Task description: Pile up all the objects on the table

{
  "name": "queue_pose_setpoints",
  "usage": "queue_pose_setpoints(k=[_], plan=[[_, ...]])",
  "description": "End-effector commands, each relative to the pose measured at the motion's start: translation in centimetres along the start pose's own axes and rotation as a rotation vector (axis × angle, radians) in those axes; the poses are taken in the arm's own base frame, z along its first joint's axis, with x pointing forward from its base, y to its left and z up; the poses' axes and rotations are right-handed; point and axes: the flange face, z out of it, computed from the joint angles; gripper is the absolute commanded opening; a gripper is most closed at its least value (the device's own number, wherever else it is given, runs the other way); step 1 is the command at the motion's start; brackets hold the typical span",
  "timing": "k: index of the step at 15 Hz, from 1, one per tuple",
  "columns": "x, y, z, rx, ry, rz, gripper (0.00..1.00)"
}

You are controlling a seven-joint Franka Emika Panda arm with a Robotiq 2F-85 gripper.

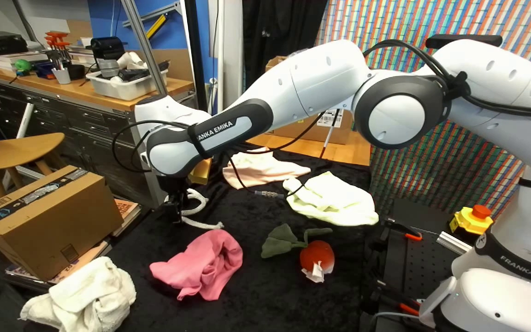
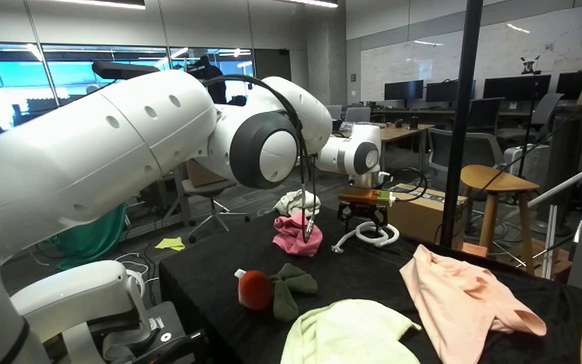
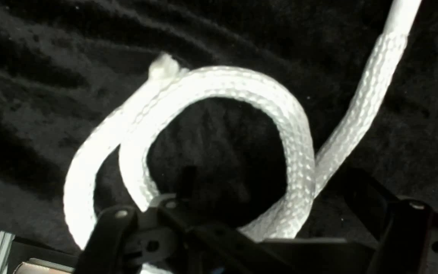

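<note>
1. Black two-fingered claw (image 2: 362,227): we find its fingers apart, low above the worktop (image 1: 265,299), which is spread with black velvety fabric.
2. White braided rope (image 3: 299,144), curled into a loop with one end trailing off: beneath the claw. In the wrist view we see one finger against the loop's inside and the other outside it; whether either touches the rope, we cannot tell.
3. Crumpled pink cloth (image 1: 201,267): near the rope, apart from it.
4. Crumpled off-white towelling cloth (image 1: 92,295): beside the pink cloth, by the worktop's edge; we note a gap between the two in an exterior view.
5. Round red-orange plush vegetable (image 1: 316,253) with dark green fabric leaves and a white tip: lying near the next item.
6. Pale yellow-green cloth (image 1: 334,198): loosely bunched.
7. Peach cloth (image 2: 465,303): spread in folds, near the pale yellow-green cloth.
8. We count six objects, each lying separately.
</note>
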Motion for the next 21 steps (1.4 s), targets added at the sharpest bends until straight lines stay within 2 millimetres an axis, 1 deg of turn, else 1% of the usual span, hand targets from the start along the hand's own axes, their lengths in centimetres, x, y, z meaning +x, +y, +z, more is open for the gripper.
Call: queue_pose_setpoints(k=[1,2,3,5,6,11,13,15,17,21], plan=[[0.1,0.4,-0.8,-0.021,0.023,0.011,0.89],[0.1,0.5,-0.9,-0.023,0.025,0.012,0.81],[0.1,0.6,-1.0,-0.025,0.025,0.012,0.68],[0.0,1.0,-1.4,-0.025,0.026,0.016,0.53],[0.0,1.1,-1.7,-0.025,0.026,0.017,0.44],[-0.1,1.3,-2.4,-0.029,0.027,0.015,0.08],[-0.1,1.2,-2.8,-0.027,0.023,0.011,0.05],[-0.2,1.0,-3.7,-0.03,0.024,-0.001,0.09],[-0.2,0.8,-5.1,-0.038,0.031,-0.009,0.08],[-0.9,0.6,-9.1,-0.068,0.036,-0.013,0.08]])
